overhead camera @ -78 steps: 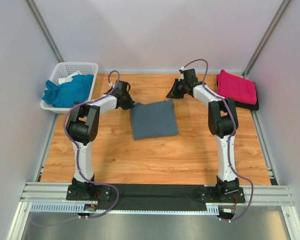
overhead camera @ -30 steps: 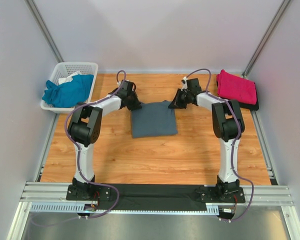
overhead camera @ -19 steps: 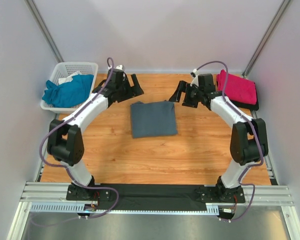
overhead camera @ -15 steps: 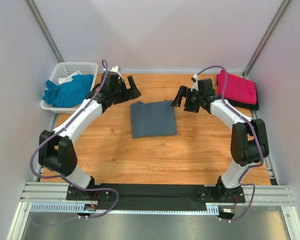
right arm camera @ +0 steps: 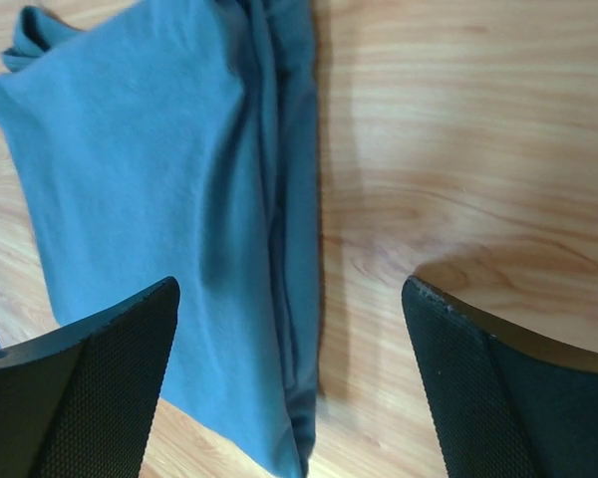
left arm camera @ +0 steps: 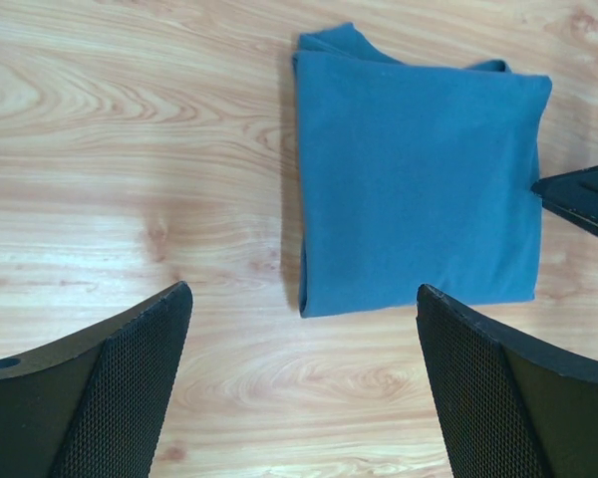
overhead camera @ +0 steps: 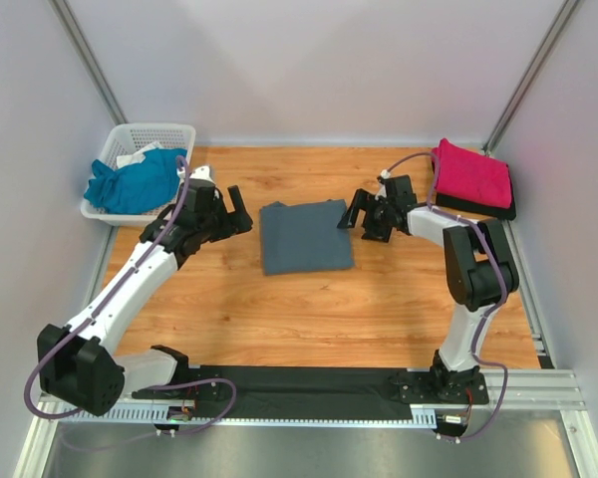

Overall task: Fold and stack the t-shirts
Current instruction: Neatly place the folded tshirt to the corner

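Left gripper (overhead camera: 239, 207) and right gripper (overhead camera: 350, 211) flank a slate-grey t-shirt (overhead camera: 305, 236) that is folded into a flat, nearly square packet. Its layered fold edges run down one side and a small lump of fabric pokes out at one corner (the wrist cameras render the cloth distinctly bluer).

The packet lies on the middle of the wooden table (overhead camera: 309, 319). The left gripper sits just off its far left corner, apart from the cloth, and the right gripper hangs at its far right edge.

Seen from the left wrist, the t-shirt (left arm camera: 419, 184) lies ahead of the left gripper (left arm camera: 304, 291). From the right wrist, the layered edge of the t-shirt (right arm camera: 149, 179) runs beneath the right gripper (right arm camera: 289, 284).

Both pairs of jaws are spread wide and hold nothing.

Farther out, a magenta-pink t-shirt (overhead camera: 470, 171) rests folded on a dark folded cloth (overhead camera: 483, 208) at the far right. A teal-blue t-shirt (overhead camera: 135, 181) lies crumpled in the white lattice basket (overhead camera: 169, 132) at the far left.
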You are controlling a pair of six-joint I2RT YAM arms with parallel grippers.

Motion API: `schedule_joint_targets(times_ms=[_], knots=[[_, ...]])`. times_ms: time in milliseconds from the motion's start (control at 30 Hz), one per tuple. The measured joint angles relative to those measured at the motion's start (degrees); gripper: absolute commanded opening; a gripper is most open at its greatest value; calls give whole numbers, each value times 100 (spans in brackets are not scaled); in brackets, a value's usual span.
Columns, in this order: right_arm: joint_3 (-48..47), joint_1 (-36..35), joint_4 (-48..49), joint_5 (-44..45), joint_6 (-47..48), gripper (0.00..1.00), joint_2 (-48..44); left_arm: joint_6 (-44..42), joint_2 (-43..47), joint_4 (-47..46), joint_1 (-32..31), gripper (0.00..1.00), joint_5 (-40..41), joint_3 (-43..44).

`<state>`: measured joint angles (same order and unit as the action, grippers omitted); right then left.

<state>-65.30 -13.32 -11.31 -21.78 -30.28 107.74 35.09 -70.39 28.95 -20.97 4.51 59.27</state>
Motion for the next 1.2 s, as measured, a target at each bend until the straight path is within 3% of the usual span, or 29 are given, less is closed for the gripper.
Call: schedule_joint_targets(times_ms=[233,467,567,600,667,700,933,1200], knots=[[-90,-164,592,-131,-273,87,273,37,140,90,9,99,258,-31],[-313,-358,599,87,-356,70,476,37,140,164,39,99,358,-79],[-455,-503,514,361,-339,50,584,33,160,157,92,99,378,-157],[-455,-544,507,439,-330,34,603,33,186,151,114,98,378,-199],[-479,-608,413,649,-328,16,662,33,262,144,151,98,378,-293],[-505,-619,389,678,-343,0,697,33,319,136,170,98,378,-348],[-1226,-675,-476,1231,160,0,901,24,756,28,317,98,356,-675],[-3399,-151,-2205,2586,1683,1,1416,-197,1108,-52,367,99,358,-870]])
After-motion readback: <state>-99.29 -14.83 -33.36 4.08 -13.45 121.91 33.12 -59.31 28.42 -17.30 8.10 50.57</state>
